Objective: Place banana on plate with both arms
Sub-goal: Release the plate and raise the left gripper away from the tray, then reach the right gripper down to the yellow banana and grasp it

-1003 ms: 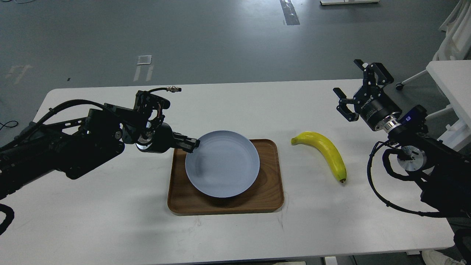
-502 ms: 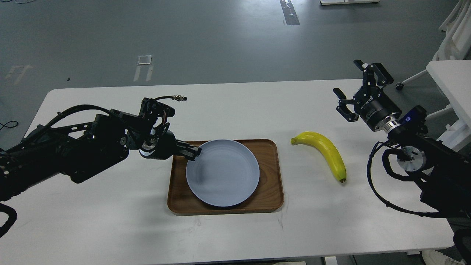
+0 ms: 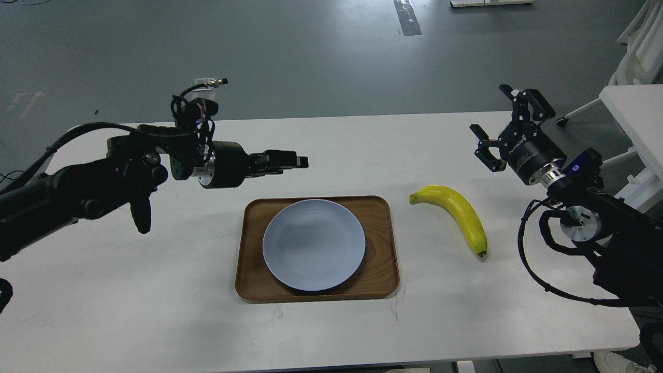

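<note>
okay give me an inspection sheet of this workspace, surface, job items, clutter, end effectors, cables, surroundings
Surface: white table, faint scuffs.
Job's things: banana lies on the table right of the wooden tray; plate sits empty in the tray.
Clutter: nothing seen.
End effectors: left end effector raised beyond the tray, open or shut unclear; right end effector open, empty.
Cables: black loops at the right wrist.
Surroundings: grey floor, white furniture at right.

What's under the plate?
The plate sits on the brown wooden tray, which rests on the white table. The tray's middle is covered by the plate.
</note>
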Controlling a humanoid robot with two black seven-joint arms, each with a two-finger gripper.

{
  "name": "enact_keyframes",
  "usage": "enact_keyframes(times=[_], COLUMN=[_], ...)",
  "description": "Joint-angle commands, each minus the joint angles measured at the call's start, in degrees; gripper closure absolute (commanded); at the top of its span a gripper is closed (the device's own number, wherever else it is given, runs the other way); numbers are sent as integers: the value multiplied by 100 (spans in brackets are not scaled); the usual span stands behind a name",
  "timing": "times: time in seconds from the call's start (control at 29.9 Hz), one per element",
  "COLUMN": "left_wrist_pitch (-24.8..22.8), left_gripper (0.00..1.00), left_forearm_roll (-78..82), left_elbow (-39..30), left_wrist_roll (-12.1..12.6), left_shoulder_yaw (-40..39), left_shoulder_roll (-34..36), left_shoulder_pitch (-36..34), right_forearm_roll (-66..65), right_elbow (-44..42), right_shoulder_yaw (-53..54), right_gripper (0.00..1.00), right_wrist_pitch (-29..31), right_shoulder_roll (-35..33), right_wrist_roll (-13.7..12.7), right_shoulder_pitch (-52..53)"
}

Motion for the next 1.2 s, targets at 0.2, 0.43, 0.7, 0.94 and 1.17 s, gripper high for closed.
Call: enact_keyframes(times=[0.2, 0.43, 0.7, 0.94, 1.17], left_wrist_pitch=[578, 70, -90, -117, -148], left_gripper=[2, 2, 2, 2, 2], left_forearm_roll=[-2743, -3061, -3070, -3070, -3070], left_elbow=[341, 597, 597, 597, 588], left_wrist_roll=[-1184, -1083, -1012, -960, -951], left_shoulder_yaw=[-743, -2265, -2336, -2336, -2336], left_shoulder_roll=[449, 387, 326, 291, 343], left_shoulder_pitch=[1008, 2170, 2232, 2189, 2180], right_forearm_roll=[0, -18, -701, -2397, -4734], right_elbow=[-2, 304, 1095, 1246, 1413], right_shoulder_yaw=[0, -334, -1079, -2626, -4015], right_gripper=[0, 0, 0, 0, 0], right_wrist_pitch=[0, 0, 0, 0, 0], right_shoulder_roll=[11, -156, -999, -1343, -1194], right_wrist_roll=[0, 0, 0, 0, 0], right_shoulder_pitch=[-3, -3, 812, 2263, 3283])
